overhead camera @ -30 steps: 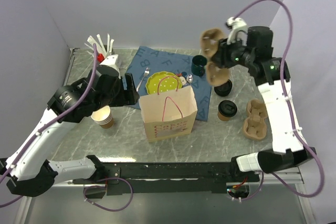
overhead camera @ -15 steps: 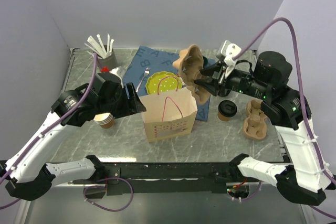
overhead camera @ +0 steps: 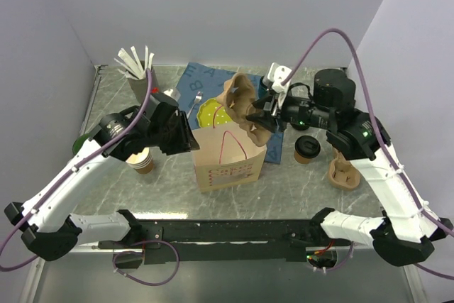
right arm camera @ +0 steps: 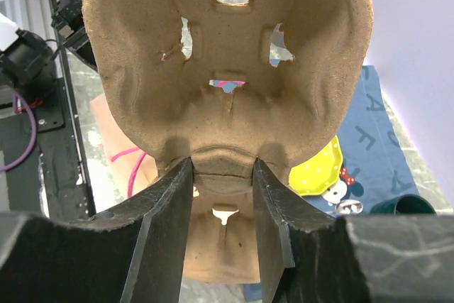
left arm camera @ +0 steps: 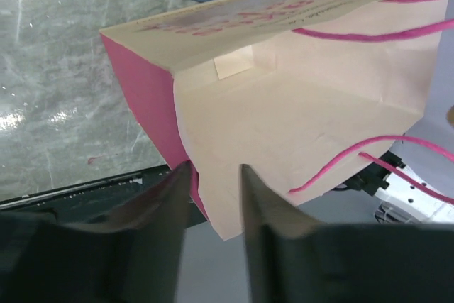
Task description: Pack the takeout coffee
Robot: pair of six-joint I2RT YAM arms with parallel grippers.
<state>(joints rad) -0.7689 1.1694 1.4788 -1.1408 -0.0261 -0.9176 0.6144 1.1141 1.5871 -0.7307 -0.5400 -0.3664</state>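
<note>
1. Overhead only, we log the takeout coffee (overhead camera: 306,148): upright, right of the paper bag (overhead camera: 227,157), untouched; neither wrist view shows it.
2. Right gripper (right arm camera: 222,168): clamped on pulp cup carrier (right arm camera: 227,54), which partly screens the bag's mouth.
3. Left gripper (left arm camera: 213,175): closing on the bag's side wall.

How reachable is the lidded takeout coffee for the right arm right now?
Probably not yet: the right pincer is shut on the pulp cup carrier above the paper bag, so it has no free grip. The takeout coffee itself stands unobstructed near that arm.
</note>
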